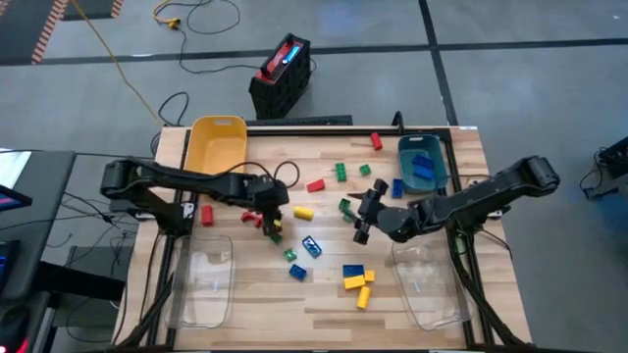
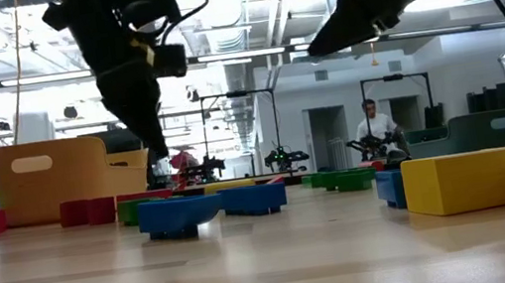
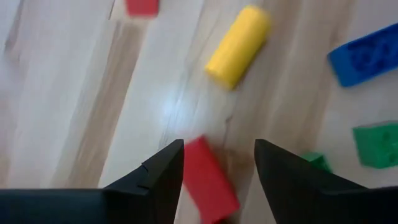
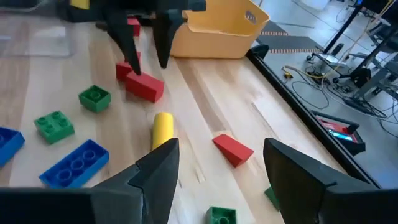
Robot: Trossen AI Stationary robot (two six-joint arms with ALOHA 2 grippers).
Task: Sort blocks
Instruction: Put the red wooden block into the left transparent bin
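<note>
Small studded blocks in red, yellow, green and blue lie scattered over the wooden table (image 1: pixel 324 294). My left gripper (image 3: pixel 217 146) hangs open left of the table's middle, pointing steeply down. A red block (image 3: pixel 208 180) lies flat on the table below, between its two fingers; the right wrist view shows this block (image 4: pixel 144 86) under the left gripper (image 4: pixel 149 62). A yellow cylinder (image 3: pixel 238 46) lies just beyond it. My right gripper (image 4: pixel 214 180) is open in the air right of the middle, with nothing between its fingers; a red wedge (image 4: pixel 233 149) lies on the table ahead of it.
A yellow bin (image 1: pixel 216 142) stands at the far left and a teal bin (image 1: pixel 422 162) with blue blocks at the far right. Two clear bins (image 1: pixel 206 284) (image 1: pixel 432 284) sit at the near left and near right. A blue and yellow cluster (image 1: pixel 355 277) lies near the front.
</note>
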